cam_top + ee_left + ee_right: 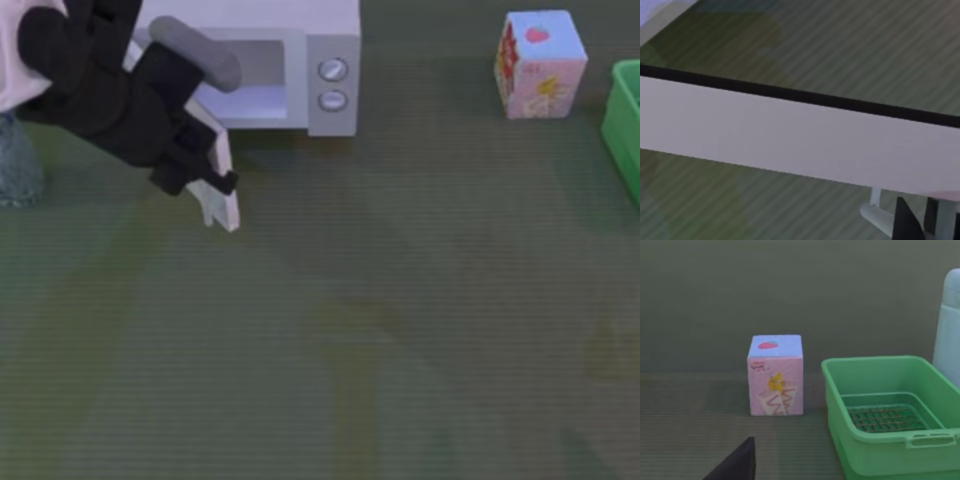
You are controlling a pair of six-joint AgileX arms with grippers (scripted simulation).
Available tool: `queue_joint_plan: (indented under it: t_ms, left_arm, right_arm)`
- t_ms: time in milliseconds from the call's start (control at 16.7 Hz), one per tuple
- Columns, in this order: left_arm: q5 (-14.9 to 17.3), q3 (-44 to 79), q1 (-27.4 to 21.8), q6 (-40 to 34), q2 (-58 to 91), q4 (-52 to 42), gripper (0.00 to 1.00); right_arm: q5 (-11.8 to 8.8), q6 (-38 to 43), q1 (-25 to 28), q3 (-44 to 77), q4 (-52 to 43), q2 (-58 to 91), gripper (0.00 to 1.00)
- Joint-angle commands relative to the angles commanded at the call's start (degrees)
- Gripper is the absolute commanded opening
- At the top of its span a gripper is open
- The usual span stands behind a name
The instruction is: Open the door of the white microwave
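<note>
Flat white rectangular door (pixel 224 180), swung outward from small white boxy microwave (pixel 322 60) at far left; my left gripper (pixel 212 183) clamps its handle edge. Pastel strawberry carton (pixel 540 65), green plastic basket (pixel 880 405) far right.

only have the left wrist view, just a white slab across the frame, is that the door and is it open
Observer: Yes, that is the door. The top view shows it swung out from the white microwave, with the inside exposed.
Operator: where is my left hand on it
Observer: The left hand is at the door's free edge, by the handle, on the table's left side.
Operator: anything close on the right
Observer: Nothing close. A strawberry carton and a green bin sit at the far right, apart from the microwave. The right arm is out of the top view.
</note>
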Motion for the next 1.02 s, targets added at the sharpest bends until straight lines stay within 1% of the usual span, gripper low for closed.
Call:
queue_joint_plan:
  t_ms: [120, 480, 1020]
  left_arm:
    - [0.79, -0.14, 0.7, 1.74, -0.27, -0.41, 0.0]
    - [4.61, -1.21, 4.22, 10.06, -1.39, -2.66, 0.0]
    - [4.9, -1.24, 4.47, 10.63, -1.53, -2.76, 0.0]
  right_arm:
    - [0.0, 0.0, 0.0, 0.0, 0.0, 0.0, 1.0]
    - [0.0, 0.0, 0.0, 0.0, 0.0, 0.0, 1.0]
    - [0.0, 0.0, 0.0, 0.0, 0.0, 0.0, 1.0]
